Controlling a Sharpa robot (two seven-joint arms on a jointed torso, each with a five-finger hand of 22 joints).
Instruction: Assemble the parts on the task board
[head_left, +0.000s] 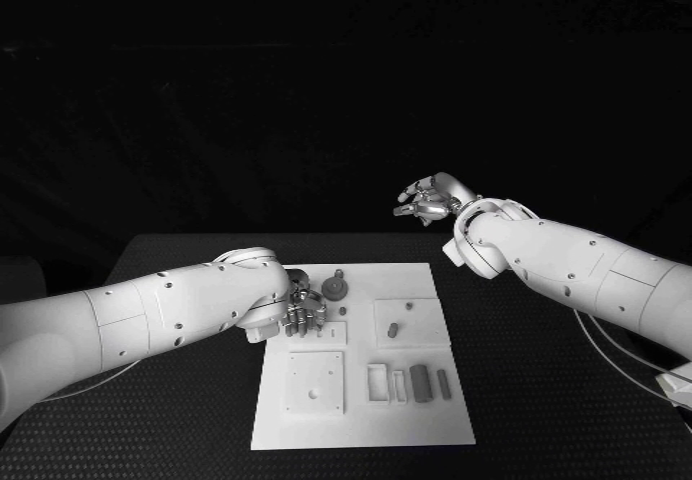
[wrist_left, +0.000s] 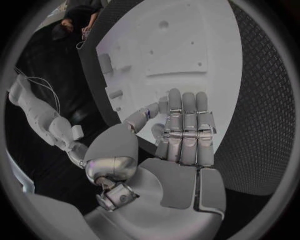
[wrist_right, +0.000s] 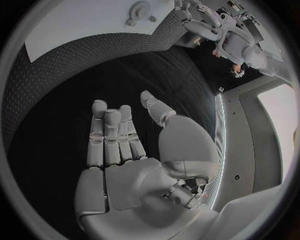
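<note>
The white task board (head_left: 433, 425) lies in the middle of the black table. On it are a round knobbed part (head_left: 335, 290), a small part (head_left: 392, 327) on a raised square, and two dark bars (head_left: 420, 382) beside white slots. My left hand (head_left: 303, 312) hovers over the board's far left area, its fingers straight and side by side, holding something small. The left wrist view has the board (wrist_left: 187, 45) beyond those fingers, with small parts (wrist_left: 105, 62) at its edge. My right hand (head_left: 426, 200) is raised beyond the board's far right corner, fingers stretched out and empty (wrist_right: 119, 145).
A square white plate (head_left: 316, 382) with small holes sits on the board's near left. Black table (head_left: 534, 400) surrounds the board on every side. The right wrist view catches the board's corner (wrist_right: 75, 25) and my left arm (wrist_right: 219, 30) far off.
</note>
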